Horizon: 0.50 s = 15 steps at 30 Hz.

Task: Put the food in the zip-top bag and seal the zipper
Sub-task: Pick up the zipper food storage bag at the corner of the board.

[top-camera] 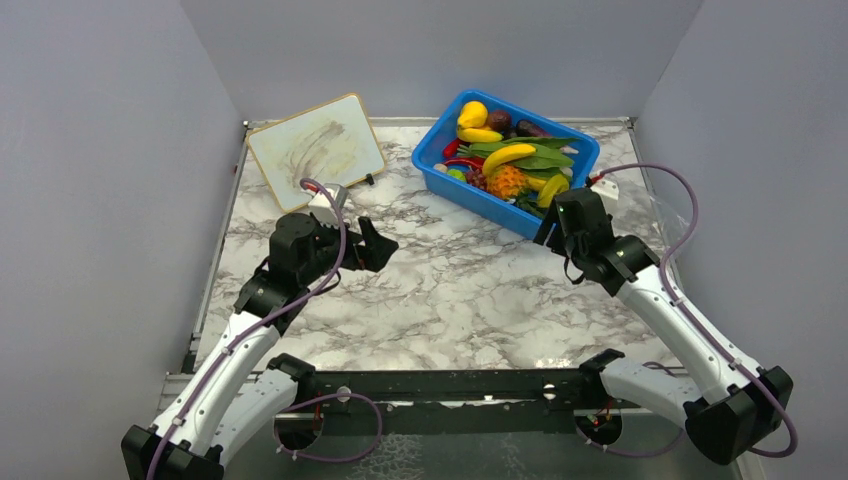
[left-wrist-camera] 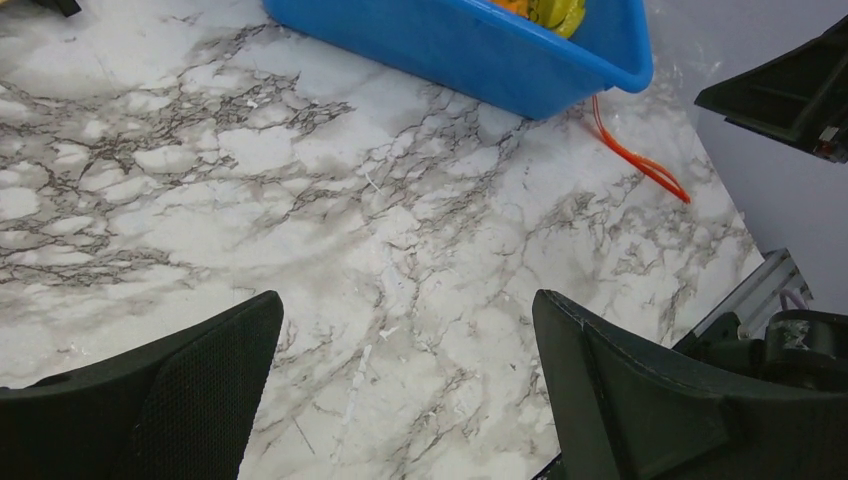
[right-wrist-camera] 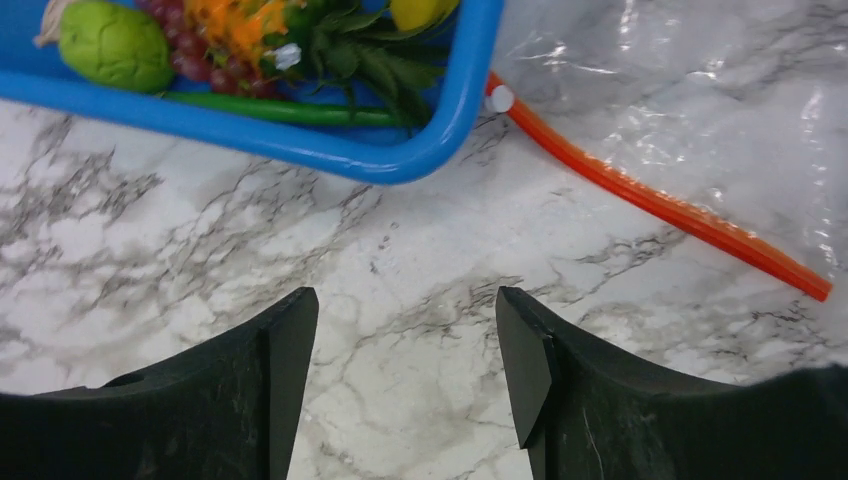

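On the marble table (top-camera: 450,290), seen from above, you have the food (top-camera: 512,160) piled in the blue bin (top-camera: 478,200) at the far right: an orange pineapple (top-camera: 507,181), yellow bananas (top-camera: 508,155) and green leaves (top-camera: 545,158) among it. A smudged whiteboard (top-camera: 316,148) lies at the far left. Your left gripper (top-camera: 372,245) hangs over bare marble, well apart from the bin, with its fingers spread. Your right gripper (top-camera: 550,230) sits just beside the bin's near right corner; from this angle the wrist only partly hides its fingers.

In the left wrist view, your two fingers stand wide apart with nothing but marble between them. The bin's corner is at the top of the view, and the red-orange zipper (left-wrist-camera: 637,157) runs out from just beside that corner across the table.

In the right wrist view, your fingers are parted, though not as widely as the left pair, and they hold nothing; only marble shows in the gap. The bin's rounded corner is ahead of them, with a green fruit (right-wrist-camera: 115,45) and the pineapple's crown inside. The zip-top bag (right-wrist-camera: 700,90) lies flat and crinkled on the table to the right of the bin. None of the food is in it. Its zipper slants from the bin's corner towards the lower right, and a small white tab (right-wrist-camera: 498,98) at the zipper's end sits against the bin's wall.
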Motion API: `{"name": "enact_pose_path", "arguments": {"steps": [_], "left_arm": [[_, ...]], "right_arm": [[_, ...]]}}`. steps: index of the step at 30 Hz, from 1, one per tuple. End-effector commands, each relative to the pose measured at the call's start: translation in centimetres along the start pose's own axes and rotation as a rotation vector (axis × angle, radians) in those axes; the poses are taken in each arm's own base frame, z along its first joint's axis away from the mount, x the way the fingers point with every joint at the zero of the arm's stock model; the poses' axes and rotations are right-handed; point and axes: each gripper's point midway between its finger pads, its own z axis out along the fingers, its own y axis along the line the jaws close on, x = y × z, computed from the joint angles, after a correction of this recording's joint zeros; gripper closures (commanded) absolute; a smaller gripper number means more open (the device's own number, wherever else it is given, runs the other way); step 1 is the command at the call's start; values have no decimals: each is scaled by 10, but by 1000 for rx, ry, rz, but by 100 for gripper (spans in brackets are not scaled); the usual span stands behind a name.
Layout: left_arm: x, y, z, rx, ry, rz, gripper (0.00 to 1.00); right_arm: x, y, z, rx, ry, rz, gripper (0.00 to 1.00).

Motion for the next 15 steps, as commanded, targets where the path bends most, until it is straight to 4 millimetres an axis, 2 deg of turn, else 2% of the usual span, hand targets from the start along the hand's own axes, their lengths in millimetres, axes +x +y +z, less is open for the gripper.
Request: {"name": "enact_pose_path", "arguments": {"steps": [1, 6, 11, 15], "left_arm": [[5, -1, 1, 26, -26, 8, 1], [6, 3, 5, 6, 2, 17, 1], [6, 4, 3, 3, 1, 38, 1], [6, 10, 0, -29, -5, 51, 1]], "right_arm": [[-30, -38, -2, 228, -147, 71, 35], [-40, -61, 7, 361, -164, 104, 41], [-58, -87, 23, 431, -178, 223, 45], [-70, -95, 39, 439, -172, 307, 48]]}}
